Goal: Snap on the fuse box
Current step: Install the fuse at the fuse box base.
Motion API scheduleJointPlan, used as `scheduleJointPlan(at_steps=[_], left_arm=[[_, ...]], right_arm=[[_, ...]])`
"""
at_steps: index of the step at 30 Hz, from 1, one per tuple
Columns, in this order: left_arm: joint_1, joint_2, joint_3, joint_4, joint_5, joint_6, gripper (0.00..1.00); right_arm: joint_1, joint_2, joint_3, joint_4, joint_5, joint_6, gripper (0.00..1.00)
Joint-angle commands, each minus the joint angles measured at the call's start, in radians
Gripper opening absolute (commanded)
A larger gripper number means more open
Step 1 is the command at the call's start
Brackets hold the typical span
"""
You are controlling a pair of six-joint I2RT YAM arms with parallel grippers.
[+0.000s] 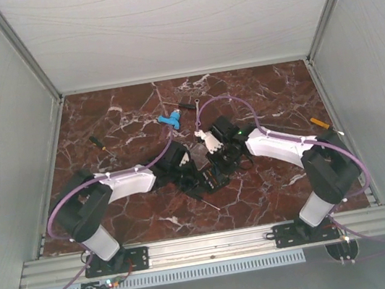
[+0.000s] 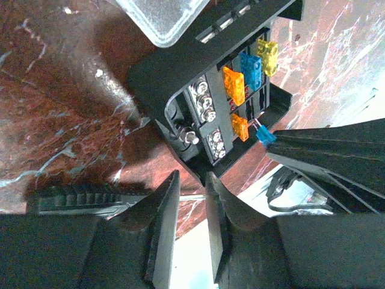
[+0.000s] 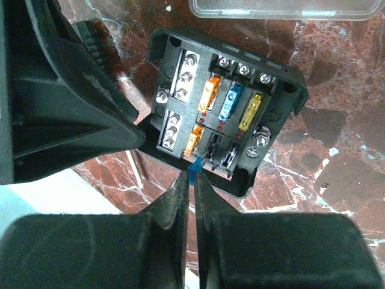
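Top view: fuse box [image 1: 209, 180] at the centre of the table [image 1: 102, 129].
Left wrist: left gripper [image 2: 192, 177], jaws nearly together, box corner at their tips; cannot tell whether they grip it.
Right wrist: right gripper [image 3: 192, 177], jaws clamped on blue fuse [image 3: 194, 167] at the box's near edge.

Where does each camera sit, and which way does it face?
Top external: above and behind the bases, looking down at the table; left arm and right arm show.
Left wrist: on the left arm, looking along the left gripper at the fuse box; own fingers show.
Right wrist: on the right arm, looking along the right gripper, shut on a blue fuse, at the box.
Shared: both wrist views show the box and clear lid.
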Motion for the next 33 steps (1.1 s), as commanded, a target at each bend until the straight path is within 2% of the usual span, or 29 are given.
scheduleJointPlan(at_steps=[1, 33], left_arm=[[-0.005, 0.023, 0.043, 0.022, 0.005, 0.013, 0.24], [-0.004, 0.027, 0.042, 0.018, -0.017, 0.011, 0.24]], right_arm=[[0.009, 0.018, 0.027, -0.007, -0.015, -0.020, 0.00], [0.007, 0.015, 0.014, 0.037, 0.038, -0.011, 0.00]])
